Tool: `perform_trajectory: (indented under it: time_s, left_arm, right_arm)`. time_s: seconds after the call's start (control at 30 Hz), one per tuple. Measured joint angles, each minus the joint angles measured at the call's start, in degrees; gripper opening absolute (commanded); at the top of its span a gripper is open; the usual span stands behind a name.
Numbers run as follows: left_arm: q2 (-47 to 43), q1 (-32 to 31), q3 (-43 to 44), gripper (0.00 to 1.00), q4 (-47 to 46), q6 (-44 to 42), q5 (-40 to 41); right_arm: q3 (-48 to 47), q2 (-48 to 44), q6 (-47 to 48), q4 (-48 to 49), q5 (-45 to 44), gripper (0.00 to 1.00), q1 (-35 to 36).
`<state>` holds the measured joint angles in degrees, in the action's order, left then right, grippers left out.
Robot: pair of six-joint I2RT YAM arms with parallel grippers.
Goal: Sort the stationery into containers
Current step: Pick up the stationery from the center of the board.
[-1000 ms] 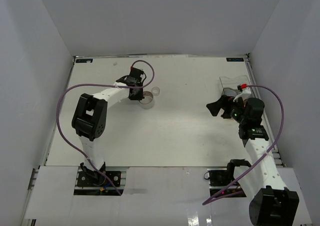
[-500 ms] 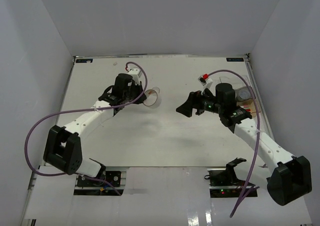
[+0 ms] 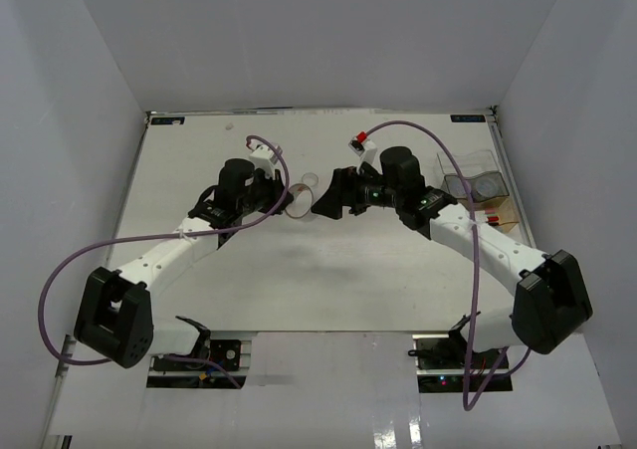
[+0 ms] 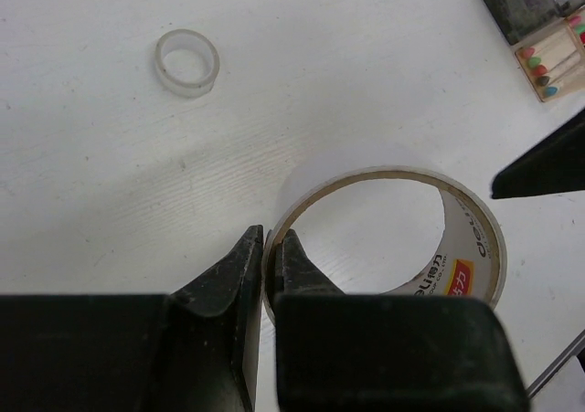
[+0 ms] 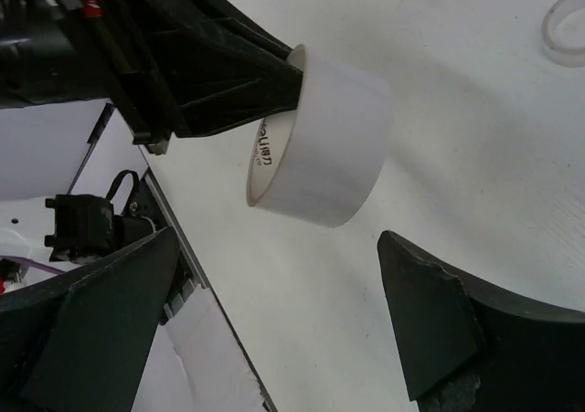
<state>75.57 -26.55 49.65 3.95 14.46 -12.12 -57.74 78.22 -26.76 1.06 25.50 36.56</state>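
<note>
Handover of tape roll (image 4: 471,248), middle of table (image 3: 348,280).
Now: left gripper (image 4: 271,248) pinches the roll's wall; right gripper (image 5: 277,257) spread wide, facing it. Next, probably: right closes across roll, left lets go.

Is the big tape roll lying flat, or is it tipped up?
Tipped up. The left gripper pinches the wall of the tape roll, and its hole faces sideways in the right wrist view.

Bright, even, diffuse light from above fills the white enclosure. On the matte white table (image 3: 338,280), only faint grey shadows lie beneath both arms. The left wrist view is sharp on the beige tape roll (image 4: 471,243) but blurs the near black left gripper (image 4: 271,238). The dark right gripper (image 5: 279,238) looks soft-edged, and the glossy white front ledge (image 3: 378,419) shows mild glare.
</note>
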Motion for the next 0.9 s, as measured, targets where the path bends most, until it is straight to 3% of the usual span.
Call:
perform_trajectory:
  time_s: [0.4, 0.7, 0.9]
  left_arm:
    - [-1.6, 0.0, -0.5, 0.09, -1.9, -0.7, 0.0]
    - [-1.6, 0.0, -0.5, 0.1, -2.0, -0.5, 0.0]
    - [-1.6, 0.0, -0.5, 0.12, -3.1, -0.5, 0.1]
  right_arm:
    - [-4.5, 6.6, -1.8, -0.8, -1.6, 1.0, 1.3]
    - [-4.9, 8.7, -3.3, 0.5, -1.5, 0.87, 1.7]
    - [-4.9, 10.1, -4.3, 0.9, -1.4, 0.69, 1.7]
